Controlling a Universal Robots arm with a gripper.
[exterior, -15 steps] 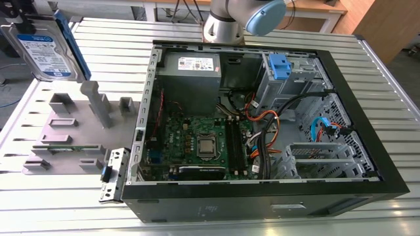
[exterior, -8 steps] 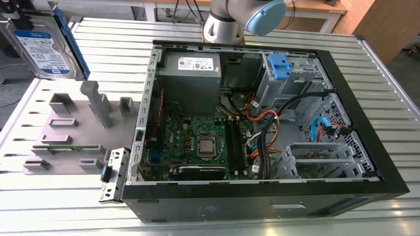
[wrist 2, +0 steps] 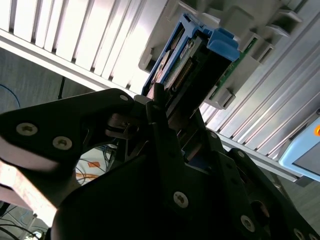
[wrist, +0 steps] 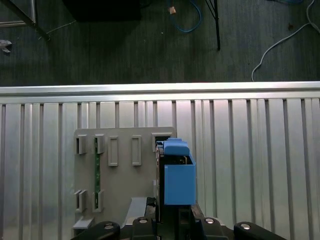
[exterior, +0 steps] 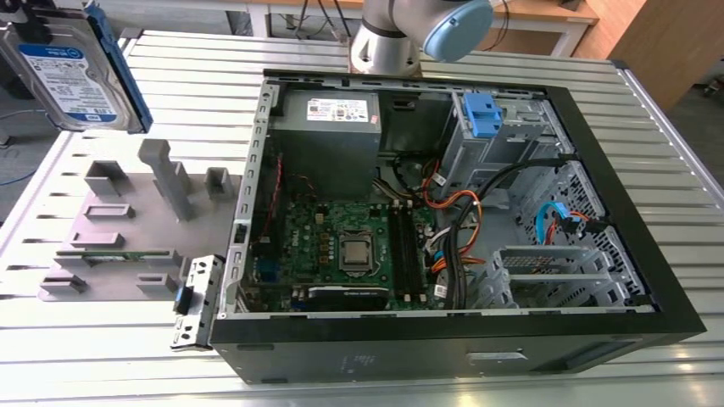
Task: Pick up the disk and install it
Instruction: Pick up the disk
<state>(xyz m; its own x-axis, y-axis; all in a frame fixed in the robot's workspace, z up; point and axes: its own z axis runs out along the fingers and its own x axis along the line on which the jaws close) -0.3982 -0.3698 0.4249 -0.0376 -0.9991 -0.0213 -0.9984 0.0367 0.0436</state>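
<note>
A black gripper (wrist: 176, 216) clamps the flat silver disk with blue side rails (exterior: 70, 75). The disk's long axis runs straight out from the gripper. It hangs above a grey plastic fixture (exterior: 114, 246), off to the exterior view's left of the open black computer case (exterior: 453, 348).

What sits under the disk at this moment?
In the first wrist view, the grey fixture plate and slatted table lie below the disk; the plate's part directly beneath is covered.

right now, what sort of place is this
Probably a robotics lab bench for computer assembly: an open computer case sits on a slatted metal table, a grey parts holder lies beside it, and the gripper holds the disk over that holder.
</note>
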